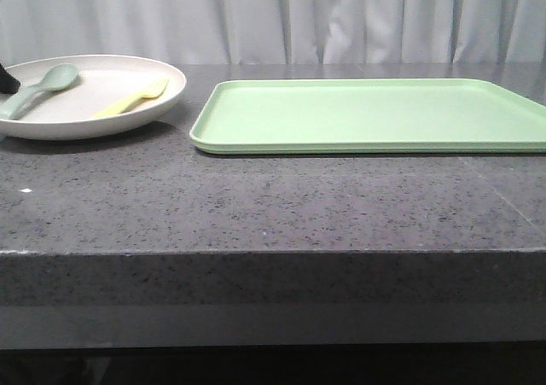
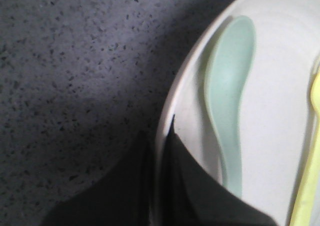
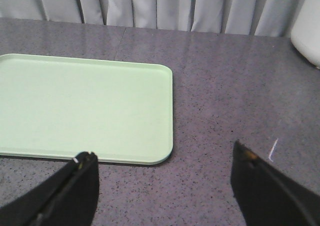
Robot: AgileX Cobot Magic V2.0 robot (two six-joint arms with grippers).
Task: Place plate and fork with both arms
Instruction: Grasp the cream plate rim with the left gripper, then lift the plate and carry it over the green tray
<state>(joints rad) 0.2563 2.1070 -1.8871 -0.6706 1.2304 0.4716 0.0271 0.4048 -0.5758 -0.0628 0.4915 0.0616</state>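
The cream plate (image 1: pixel 102 103) sits at the far left of the table, beside the tray. On it lie the pale-yellow fork (image 1: pixel 132 101) and a grey-green spoon (image 1: pixel 38 89). My left gripper (image 2: pixel 159 151) is shut on the plate's rim (image 2: pixel 172 105), one finger inside and one outside; only a dark tip of it shows at the front view's left edge (image 1: pixel 7 79). The spoon (image 2: pixel 229 95) and the fork (image 2: pixel 312 151) lie just beyond the fingers. My right gripper (image 3: pixel 162 158) is open and empty above the bare table, near the tray's corner; it is out of the front view.
A flat light-green tray (image 1: pixel 367 116) lies at the centre and right of the dark speckled table (image 1: pixel 273 206); it also shows in the right wrist view (image 3: pixel 85 105). A white object (image 3: pixel 307 30) stands on the table away from the tray. Grey curtains hang behind.
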